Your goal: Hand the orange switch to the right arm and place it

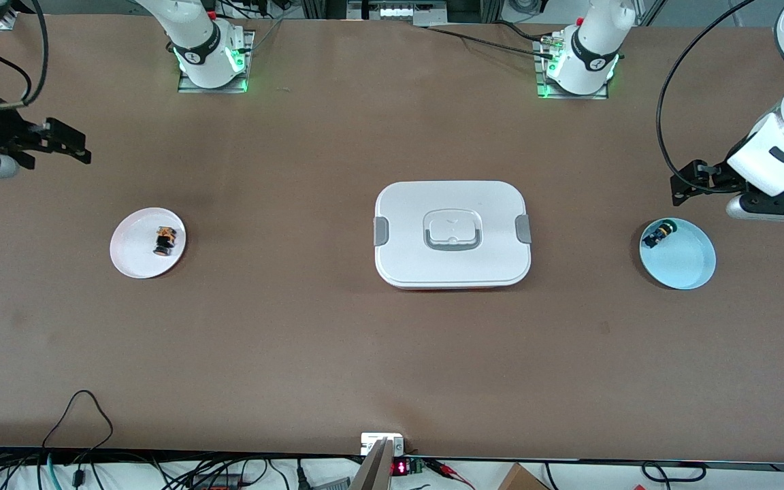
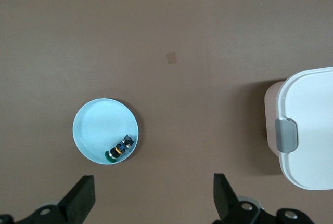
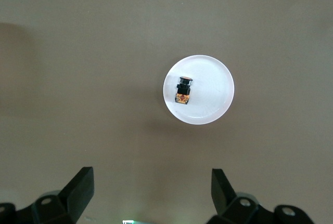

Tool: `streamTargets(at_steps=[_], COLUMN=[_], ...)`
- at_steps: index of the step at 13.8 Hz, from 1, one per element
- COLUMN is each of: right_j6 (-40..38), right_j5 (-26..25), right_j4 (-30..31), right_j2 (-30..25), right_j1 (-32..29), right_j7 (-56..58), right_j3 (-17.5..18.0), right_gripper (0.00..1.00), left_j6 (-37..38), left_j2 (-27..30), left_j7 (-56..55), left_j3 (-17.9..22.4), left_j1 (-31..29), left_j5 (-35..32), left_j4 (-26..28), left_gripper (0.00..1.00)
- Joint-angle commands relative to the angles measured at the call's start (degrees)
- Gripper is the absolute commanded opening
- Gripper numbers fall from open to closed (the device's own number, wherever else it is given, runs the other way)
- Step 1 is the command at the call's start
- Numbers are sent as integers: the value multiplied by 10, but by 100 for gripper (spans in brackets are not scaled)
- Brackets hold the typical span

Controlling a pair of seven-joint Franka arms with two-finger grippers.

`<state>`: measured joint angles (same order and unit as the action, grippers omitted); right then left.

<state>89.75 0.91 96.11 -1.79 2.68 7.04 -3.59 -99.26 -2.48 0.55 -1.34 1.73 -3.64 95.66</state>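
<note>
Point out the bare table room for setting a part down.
Bare table lies between the white plate and the lidded box, between the box and the blue plate, and nearer the front camera than all three. Each plate already holds one small part.

You are looking at a robotics lab. Two white arm bases (image 1: pixel 211 51) are bolted to metal plates along one edge of a wide brown table (image 1: pixel 297 340), with green status lights glowing at their feet. Loose black cables (image 1: pixel 79 415) trail along the table edge nearest the front camera, beside a small unit with a red digital readout (image 1: pixel 399 467). Aluminium framing (image 1: pixel 392 10) stands above the bases.
</note>
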Motion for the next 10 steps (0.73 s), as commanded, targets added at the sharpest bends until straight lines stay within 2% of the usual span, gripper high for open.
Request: streamTargets(at_steps=[1,10], right_j6=[-24,-19], right_j5=[-8,-2], right_j4=[-54,-55], right_j2=[49,63], right_j1=[0,3], right_j7=[-6,-9], right_j3=[-1,3], right_gripper=[100,100], left_j6=[13,13], left_j2=[-7,-9], left_j7=[1,1], left_j3=[-4,-2], left_j1=[-3,-8], left_j5=[-2,-2], left_j4=[-21,-25], left_gripper=[100,100])
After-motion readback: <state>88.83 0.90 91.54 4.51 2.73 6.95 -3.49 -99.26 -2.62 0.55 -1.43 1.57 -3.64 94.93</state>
